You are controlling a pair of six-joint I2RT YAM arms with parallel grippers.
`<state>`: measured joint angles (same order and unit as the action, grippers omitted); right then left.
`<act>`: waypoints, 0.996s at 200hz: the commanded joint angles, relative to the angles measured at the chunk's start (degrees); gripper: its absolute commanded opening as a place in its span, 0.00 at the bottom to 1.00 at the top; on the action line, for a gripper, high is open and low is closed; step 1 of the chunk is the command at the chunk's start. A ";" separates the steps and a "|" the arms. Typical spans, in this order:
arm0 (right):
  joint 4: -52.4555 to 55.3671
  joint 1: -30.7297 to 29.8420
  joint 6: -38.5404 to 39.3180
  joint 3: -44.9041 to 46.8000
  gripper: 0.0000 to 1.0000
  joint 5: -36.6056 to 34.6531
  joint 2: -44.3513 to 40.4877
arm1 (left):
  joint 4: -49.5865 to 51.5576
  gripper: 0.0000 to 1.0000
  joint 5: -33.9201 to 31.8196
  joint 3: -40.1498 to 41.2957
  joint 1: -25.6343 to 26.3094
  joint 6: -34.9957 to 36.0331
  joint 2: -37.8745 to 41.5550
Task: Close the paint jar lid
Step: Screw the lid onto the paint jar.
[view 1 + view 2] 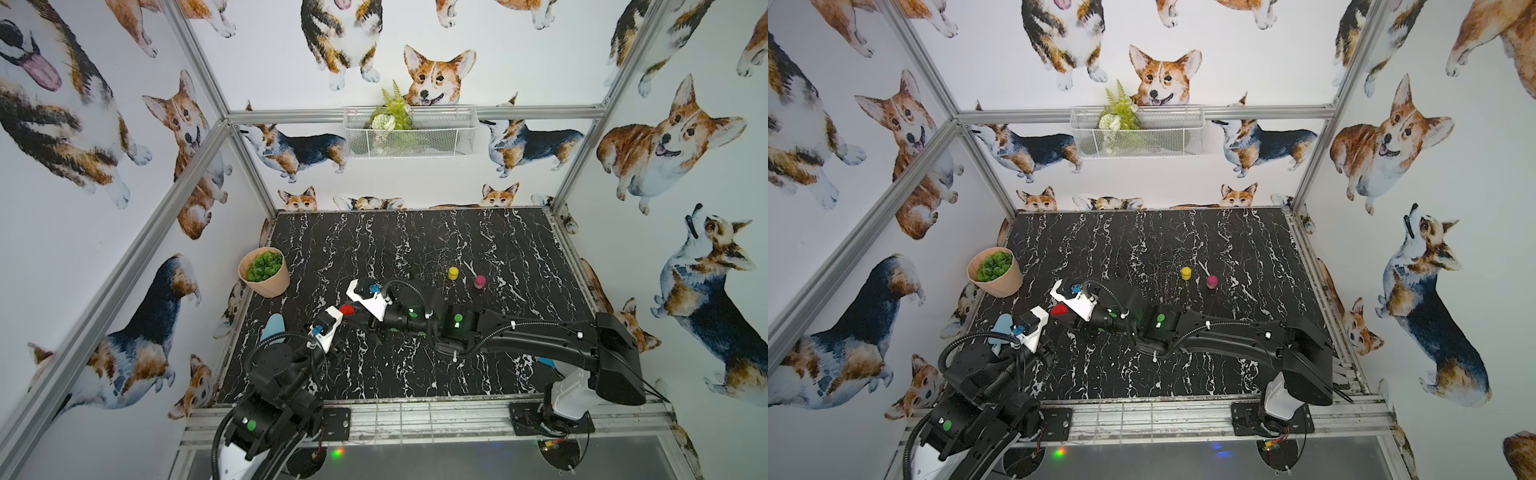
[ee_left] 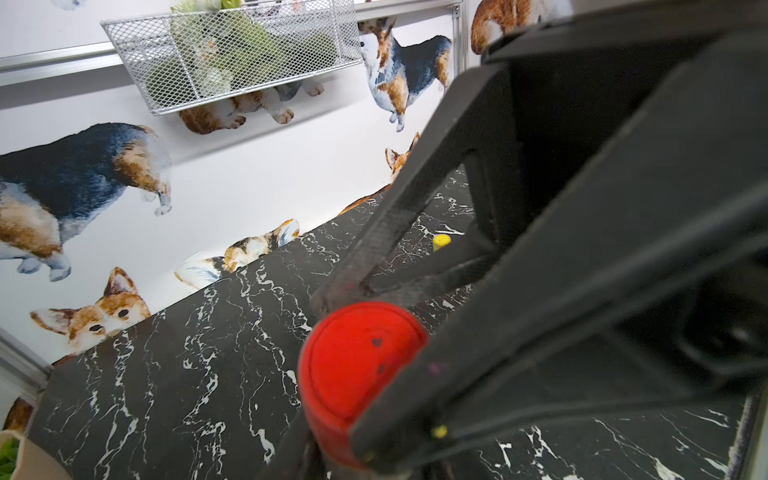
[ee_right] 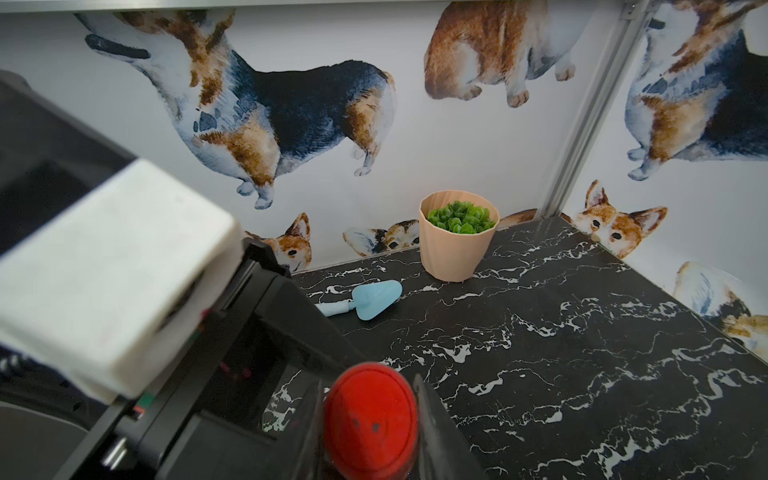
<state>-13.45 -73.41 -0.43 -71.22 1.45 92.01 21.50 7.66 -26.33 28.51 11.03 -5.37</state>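
The red paint jar (image 1: 346, 310) is found over the left-centre part of the black marbled desk (image 1: 415, 241), nearer the front edge than the back, where the two arms meet. Its red lid (image 3: 370, 419) is seen sitting on top of it; how tightly it is seated cannot be told. The right pincer (image 3: 370, 395) is closed on the red lid, with one dark finger pressed against each side of it in the right wrist view. The left pincer (image 1: 344, 316) is closed on the red paint jar below the lid, though its fingers are largely hidden. Whether the jar rests on the desk or is held just above it cannot be made out. A yellow jar (image 1: 453, 272) and a pink jar (image 1: 480, 281) are placed near each other, further back and to the right, well apart from the arms. A peach pot (image 1: 266, 282) of green leaves is set at the left edge, a blue trowel (image 3: 365, 299) is laid near it, and a wire basket (image 1: 440, 137) is hung on the back wall.
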 commanded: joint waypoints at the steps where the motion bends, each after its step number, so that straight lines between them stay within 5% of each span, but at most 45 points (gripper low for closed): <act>1: 1.65 -1.45 -1.34 -0.94 0.35 -11.63 1.74 | -6.05 0.24 2.19 -0.88 0.19 2.05 0.44; 45: -0.50 -6.15 -0.45 -3.08 0.35 -25.70 5.99 | -5.95 0.24 -0.88 -0.92 0.14 2.51 0.97; 85: -3.10 -6.51 -4.21 -2.12 0.37 -26.50 5.94 | -5.77 0.23 -2.43 -0.83 0.15 2.60 1.24; 136: -6.08 -6.21 -2.02 4.05 0.86 -24.30 -1.90 | -5.65 0.23 -1.19 -0.83 0.15 2.51 0.14; 169: -1.21 -3.55 0.25 6.68 1.00 -12.65 -10.81 | -5.60 0.23 0.14 -0.83 0.14 2.42 -0.94; 199: 7.84 2.91 2.87 6.43 1.00 11.04 -17.22 | -5.91 0.24 3.35 -0.74 0.20 1.91 -2.22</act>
<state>-13.19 -73.63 -1.13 -64.82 -6.46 77.73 18.09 7.18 -26.74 28.58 12.91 -6.72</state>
